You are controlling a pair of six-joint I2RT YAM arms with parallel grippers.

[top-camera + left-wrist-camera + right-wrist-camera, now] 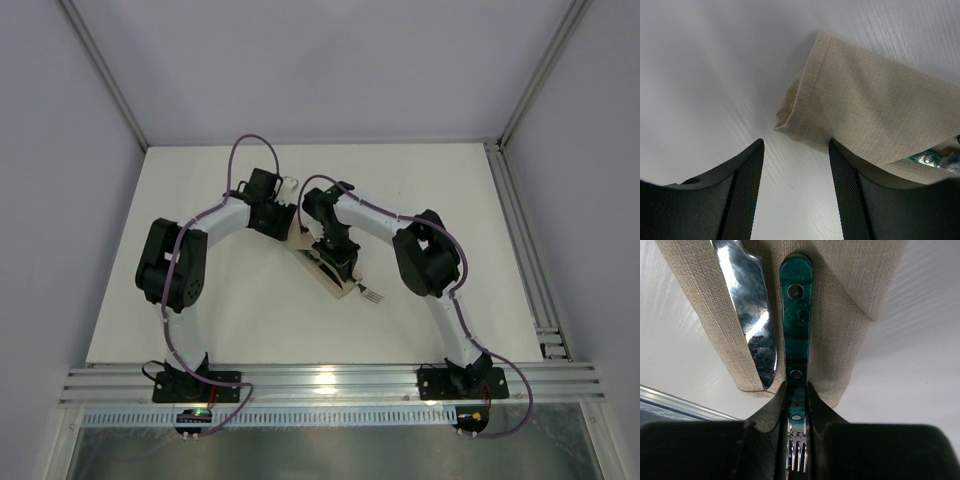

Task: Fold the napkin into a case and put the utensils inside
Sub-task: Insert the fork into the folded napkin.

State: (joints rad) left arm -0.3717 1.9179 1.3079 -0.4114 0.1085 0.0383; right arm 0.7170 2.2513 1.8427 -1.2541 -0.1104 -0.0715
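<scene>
The napkin is folded into a narrow beige case [322,258] lying slantwise mid-table. My right gripper [797,390] is shut on the fork [797,335] low on its dark green handle, with the tines back between the fingers. The handle lies along the case [840,345], its end beside a folded flap. The knife [754,315] rests on the cloth left of the fork; its silver blade and part of its green handle show. From above, the fork tines [373,296] stick out past the right gripper [343,270]. My left gripper [796,145] is open over bare table beside the case's far end [865,100].
The white table [200,320] has metal rails along its near edge [330,385] and right side [520,230]. Grey walls close in the back and both sides. Both arms arch over the table's middle, their wrists close together above the case.
</scene>
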